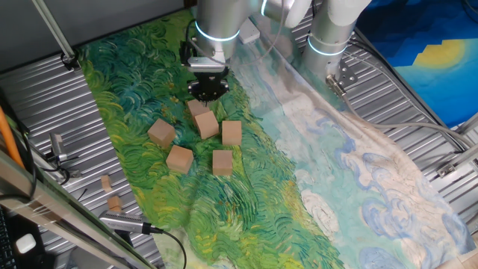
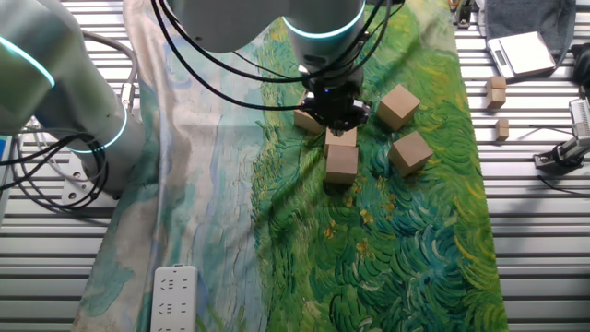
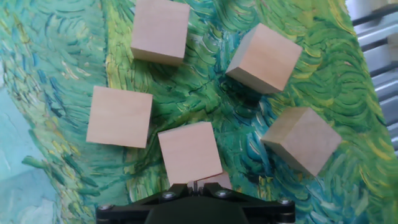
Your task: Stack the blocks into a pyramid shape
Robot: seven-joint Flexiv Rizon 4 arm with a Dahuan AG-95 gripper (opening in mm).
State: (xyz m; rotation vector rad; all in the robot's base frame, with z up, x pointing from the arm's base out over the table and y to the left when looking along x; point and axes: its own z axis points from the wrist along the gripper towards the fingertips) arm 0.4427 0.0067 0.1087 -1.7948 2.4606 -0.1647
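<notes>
Hand view alone hides the arm (image 1: 208,88) above blocks (image 3: 119,116).

We see six blocks scattered on the cloth (image 1: 314,172) beneath the hand (image 1: 208,87). The closest block (image 3: 189,152) lies just ahead of it, with another block (image 3: 217,181) tucked partly under it. One block (image 3: 120,116) sits left, one block (image 3: 161,31) farthest ahead, and two blocks (image 3: 264,57) (image 3: 303,139) lie right.
</notes>
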